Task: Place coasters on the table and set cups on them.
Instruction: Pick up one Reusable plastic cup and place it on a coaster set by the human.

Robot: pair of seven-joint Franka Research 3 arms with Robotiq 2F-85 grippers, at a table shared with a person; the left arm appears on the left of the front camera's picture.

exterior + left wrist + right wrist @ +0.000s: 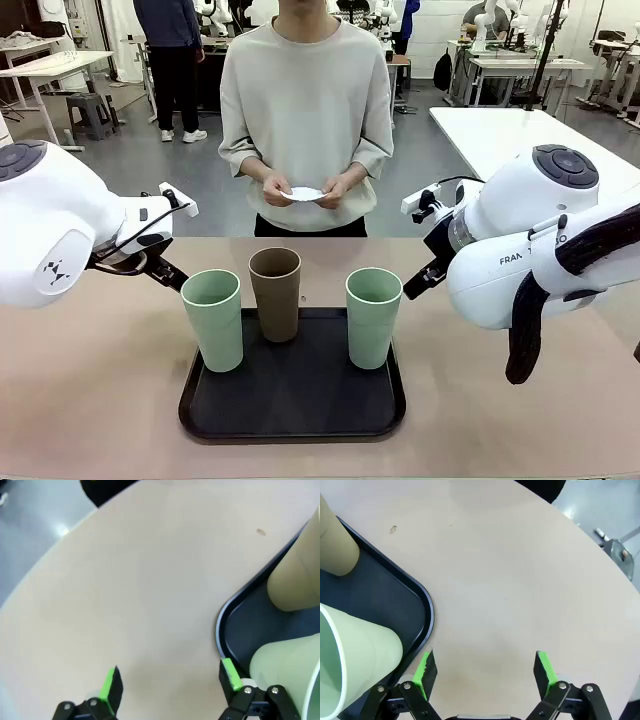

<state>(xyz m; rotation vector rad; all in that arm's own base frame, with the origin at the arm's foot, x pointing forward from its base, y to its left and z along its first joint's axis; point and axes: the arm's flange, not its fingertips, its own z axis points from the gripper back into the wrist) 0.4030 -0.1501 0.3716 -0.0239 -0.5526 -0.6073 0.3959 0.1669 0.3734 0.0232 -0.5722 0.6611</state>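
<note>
Matte plastic tumblers stand upright on the black tray [290,425], long axes vertical, wide mouths up, tapering toward the base. The brown cup [275,295] is at the back, between the left mint cup [213,320] and the right mint cup [373,318]. The left gripper [170,677] and right gripper [485,665] hang over bare table [90,400] just beside the tray, jaws spread wide, gripping nothing. The white, lacy-edged coasters [302,194] lie flat in the person's hands [335,190] beyond the far edge.

Glossy white arms [50,230], black cables [522,340], green-padded black fingers [426,670]
</note>
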